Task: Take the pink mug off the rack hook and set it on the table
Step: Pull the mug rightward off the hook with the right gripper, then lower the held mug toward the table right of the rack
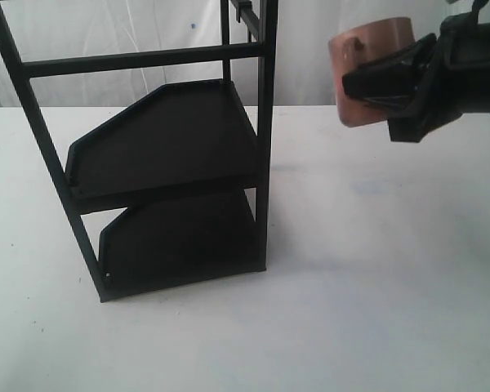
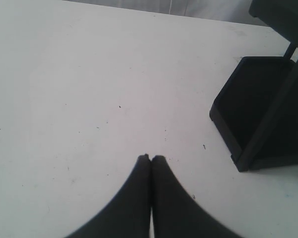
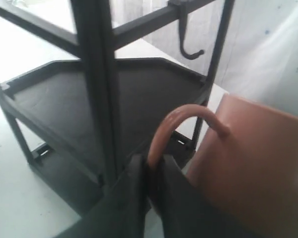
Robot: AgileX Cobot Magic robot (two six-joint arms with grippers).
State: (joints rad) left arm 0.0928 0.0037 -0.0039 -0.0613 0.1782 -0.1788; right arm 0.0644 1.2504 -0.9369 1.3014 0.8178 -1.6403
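Observation:
The pink mug (image 1: 369,72) hangs in the air to the right of the rack, well above the table (image 1: 376,278). My right gripper (image 1: 361,84) is shut on its loop handle (image 3: 175,126), and the mug body (image 3: 253,158) hangs nearly upright beside the fingers. A black rack hook (image 3: 187,35) hangs from the rack's top bar, with nothing on it; another peg (image 1: 247,12) shows at the rack's top. My left gripper (image 2: 151,157) hovers over bare white tabletop (image 2: 89,89), shut with nothing in it.
The tall black frame rack (image 1: 265,131) stands left of centre with an upper tray shelf (image 1: 167,139) and a lower one (image 1: 184,241). The lower shelf's corner (image 2: 243,104) appears beside my left gripper. A white backdrop hangs behind the table.

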